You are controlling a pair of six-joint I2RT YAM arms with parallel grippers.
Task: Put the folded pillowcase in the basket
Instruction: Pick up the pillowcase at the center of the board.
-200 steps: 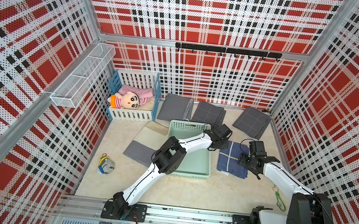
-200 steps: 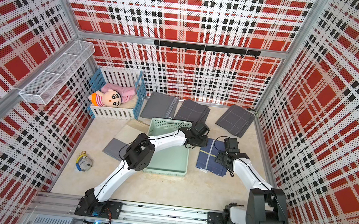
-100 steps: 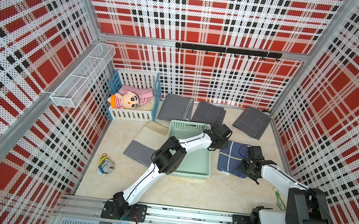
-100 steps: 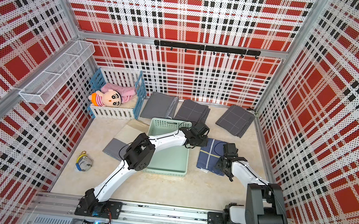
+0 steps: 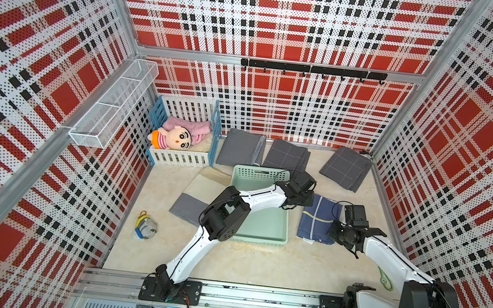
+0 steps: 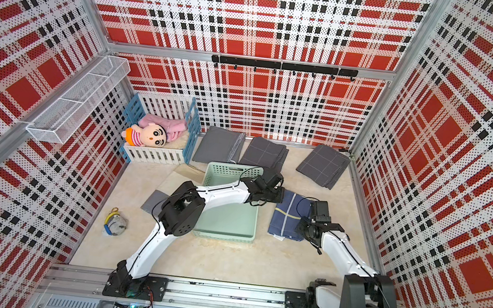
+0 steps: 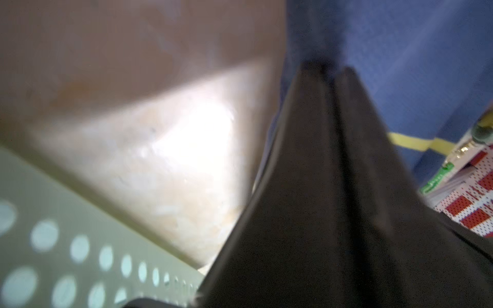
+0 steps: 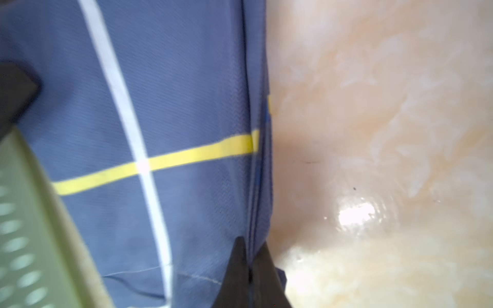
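Pillowcase [image 5: 314, 222], folded striped navy cloth, lies beside the perforated mint basket [image 5: 262, 226]. Left claw [image 7: 326, 70] and right claw [image 8: 249, 257] clench its edges.

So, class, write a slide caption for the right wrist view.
Right gripper shut on an edge of the folded blue pillowcase beside the mint-green basket on the cream table.

folded pillowcase [image 5: 317, 229], right of centre: navy blue, crossed by one white and one yellow stripe. basket [image 5: 260, 175], centre: pale mint green, walls dotted with round holes. walls [image 5: 269, 21]: patterned in red, white and black plaid. folded cloth [image 5: 344, 167], upper right of centre: grey, lined with a thin pale grid. floor [image 5: 257, 266]: cream, marbled.
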